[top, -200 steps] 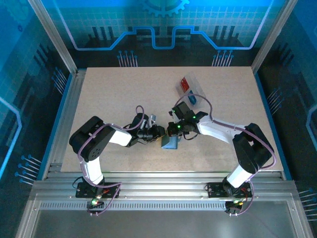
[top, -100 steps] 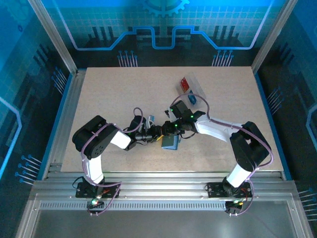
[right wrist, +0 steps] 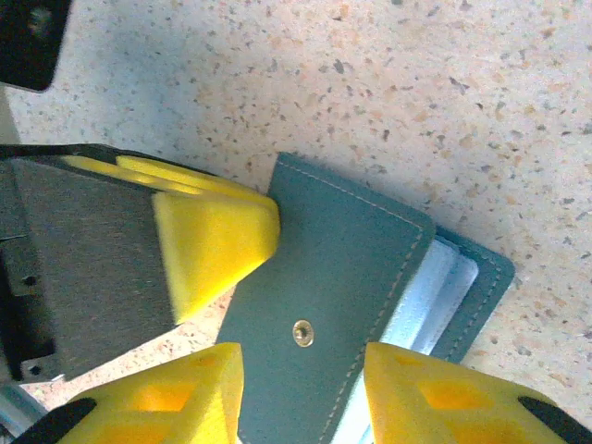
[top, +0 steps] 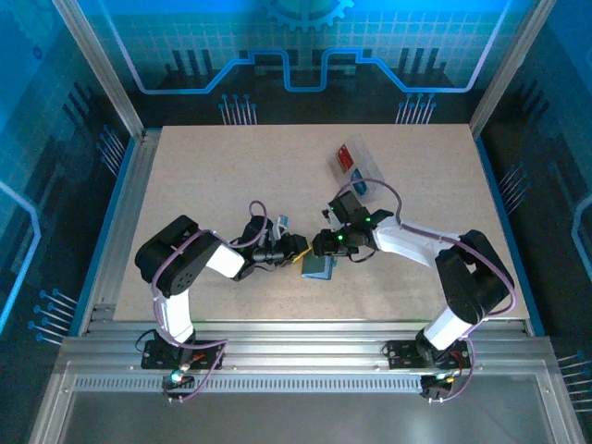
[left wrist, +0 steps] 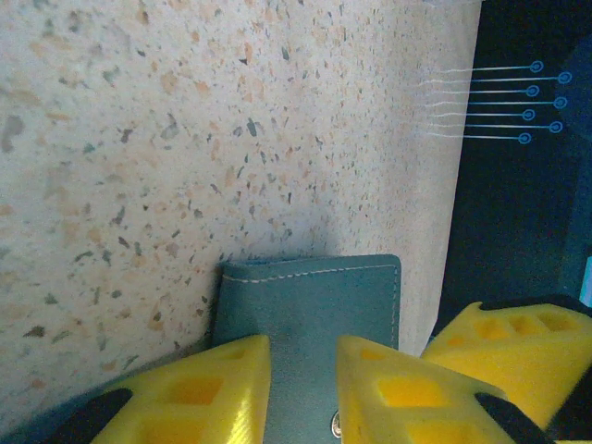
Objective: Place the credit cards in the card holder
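**Card holder flat on counter between both end effectors; cards in tray**

The card holder [top: 317,268] is seen lying flat on the counter [top: 213,185], near the front edge and about midway between the two arms. In the right wrist view its teal-grey cover faces up, with a snap stud [right wrist: 302,333] near the middle. It is slightly parted along one side, where pale inner pockets and the rim of the lower cover are exposed. That parted side is turned away from the left end effector [left wrist: 303,347], and the closed side is turned toward it. The long axis cannot be settled, since one end is hidden behind the fingers; in the overhead view the holder looks a little longer front to back than across the counter.

The left end effector's fingers are held a little apart over the closed side, with the cover showing in the narrow gap and nothing clamped between them. The right end effector [right wrist: 303,356] is spread wider above the stud, also clamped on nothing.

Well apart, toward the back and a little right of centre, a clear tray [top: 372,166] is seen carrying the red card [top: 346,155] and the blue card [top: 361,185].
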